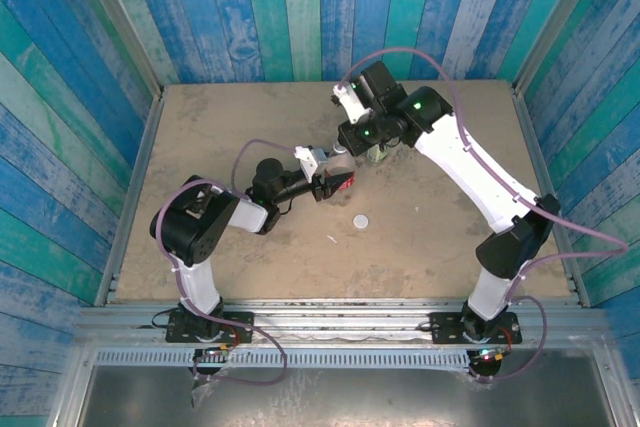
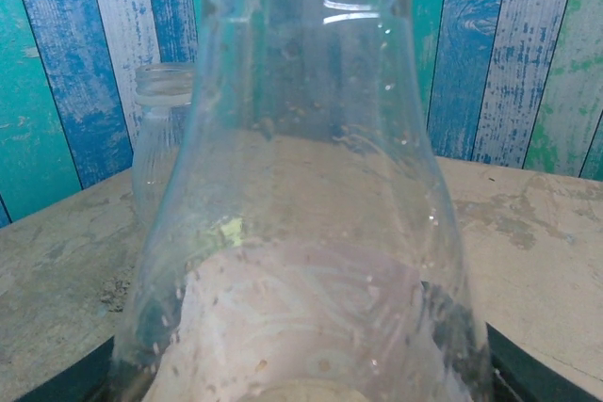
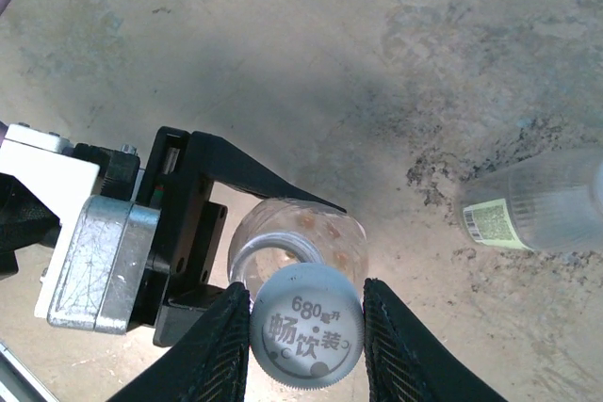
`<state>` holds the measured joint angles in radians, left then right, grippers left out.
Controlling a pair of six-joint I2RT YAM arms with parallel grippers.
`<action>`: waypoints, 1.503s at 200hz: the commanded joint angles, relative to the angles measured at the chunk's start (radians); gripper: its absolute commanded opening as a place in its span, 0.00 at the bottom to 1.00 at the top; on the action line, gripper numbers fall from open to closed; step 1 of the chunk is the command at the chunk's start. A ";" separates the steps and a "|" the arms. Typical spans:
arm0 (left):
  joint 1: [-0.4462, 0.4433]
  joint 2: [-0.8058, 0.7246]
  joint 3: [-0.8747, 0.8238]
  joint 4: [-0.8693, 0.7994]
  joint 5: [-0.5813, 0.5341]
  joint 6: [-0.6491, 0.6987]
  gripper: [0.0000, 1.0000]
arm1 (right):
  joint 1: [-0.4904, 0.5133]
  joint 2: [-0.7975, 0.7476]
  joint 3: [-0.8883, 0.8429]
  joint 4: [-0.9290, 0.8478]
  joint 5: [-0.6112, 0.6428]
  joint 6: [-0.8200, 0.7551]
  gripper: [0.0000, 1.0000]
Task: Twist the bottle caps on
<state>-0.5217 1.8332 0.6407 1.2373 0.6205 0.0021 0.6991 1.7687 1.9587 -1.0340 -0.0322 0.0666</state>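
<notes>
Right end effector (image 3: 309,325) first: on its wrist camera I see the two fingers pressed against the sides of a white cap (image 3: 309,338) with printed characters on top, so it is pinching that cap. The cap hangs over the open mouth of the red-label bottle (image 3: 300,237), set a little toward the near edge of the rim. I cannot tell whether cap and rim touch.

Left end effector (image 1: 338,185) is clasped around the red-label bottle. On the right wrist camera one black finger runs along the bottle's side just under the neck, and on the left wrist camera the clear body sits close to the lens with dark finger edges at both lower corners. The bottle stands upright near the middle of the desk (image 1: 220,127).

I count two bottles. The second bottle (image 2: 162,129), with a pale green-and-white label, stands just behind the held one, its threaded neck bare.

I count two caps: one in the right fingers, and the second cap (image 1: 361,220), which lies flat on the desk, nearer the arm bases and apart from both bottles.
</notes>
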 commanded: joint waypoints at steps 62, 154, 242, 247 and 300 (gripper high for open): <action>-0.006 0.059 -0.004 -0.074 0.025 0.019 0.62 | 0.026 0.041 0.039 -0.040 -0.023 -0.012 0.34; -0.006 0.054 -0.001 -0.097 0.040 0.039 0.61 | 0.048 0.095 0.093 -0.093 0.021 -0.022 0.33; -0.006 0.061 0.017 -0.108 0.051 0.029 0.60 | 0.091 0.148 0.131 -0.181 0.157 -0.056 0.33; -0.006 0.064 0.019 -0.107 0.050 0.027 0.59 | 0.095 0.154 0.136 -0.188 0.165 -0.060 0.33; -0.006 0.068 0.018 -0.113 0.061 0.040 0.59 | 0.094 0.230 0.243 -0.289 0.158 -0.017 0.32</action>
<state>-0.5167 1.8400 0.6594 1.2137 0.6434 0.0147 0.7834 1.9209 2.1742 -1.2011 0.1387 0.0277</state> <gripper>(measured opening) 0.596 0.323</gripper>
